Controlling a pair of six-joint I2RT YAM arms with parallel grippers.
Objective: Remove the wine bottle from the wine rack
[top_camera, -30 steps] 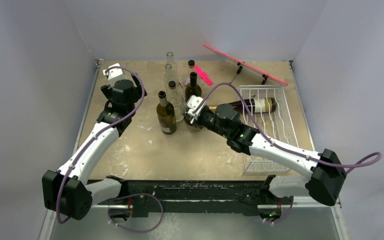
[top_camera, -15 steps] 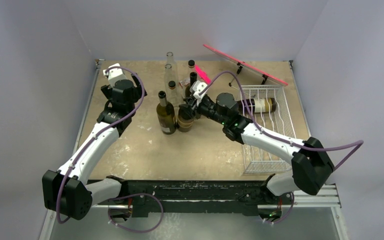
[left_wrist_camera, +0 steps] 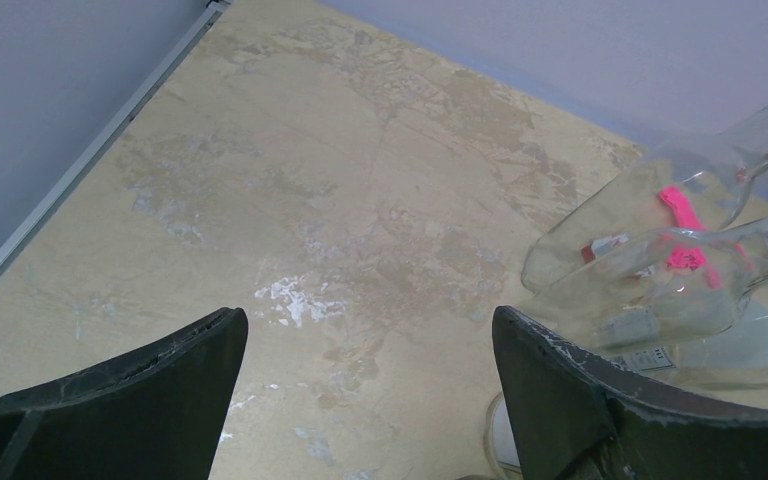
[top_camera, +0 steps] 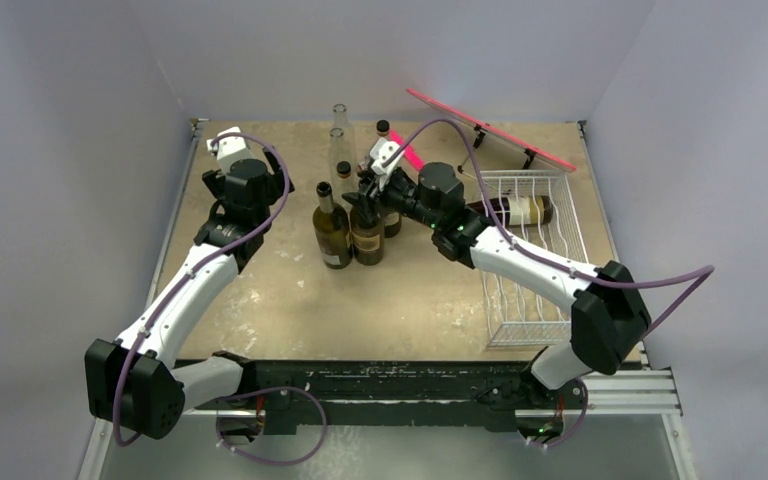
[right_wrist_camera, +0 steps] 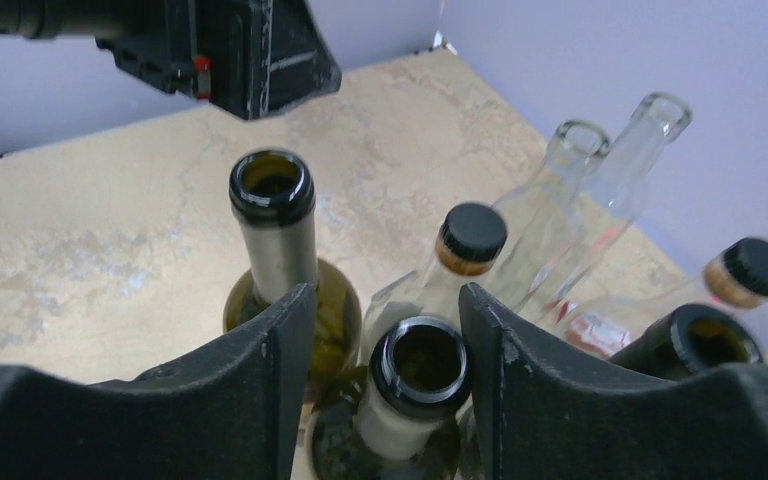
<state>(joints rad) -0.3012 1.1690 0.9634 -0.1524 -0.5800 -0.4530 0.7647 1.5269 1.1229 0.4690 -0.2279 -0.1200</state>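
Observation:
One dark wine bottle (top_camera: 518, 210) with a cream label lies across the back of the white wire wine rack (top_camera: 545, 290) at the right. Another dark wine bottle (top_camera: 367, 236) stands upright in the bottle cluster mid-table. My right gripper (top_camera: 368, 190) hovers over its neck. In the right wrist view the right gripper (right_wrist_camera: 385, 300) is open. That bottle's open mouth (right_wrist_camera: 420, 365) sits between the fingers, with a gap on the left side. My left gripper (left_wrist_camera: 370, 400) is open over bare table left of the cluster, holding nothing.
Around the standing bottle are a green bottle (top_camera: 332, 232), clear glass bottles (top_camera: 340, 140) and capped clear bottles (top_camera: 383, 135). A pink flat board on a stand (top_camera: 490, 128) leans at the back right. The left arm's wrist (right_wrist_camera: 250, 50) hangs just beyond the cluster.
The right arm swung left and back with the dark bottle, bringing it upright among the standing bottles. Its jaws, shut on the neck before, now stand apart. The left arm has not moved.

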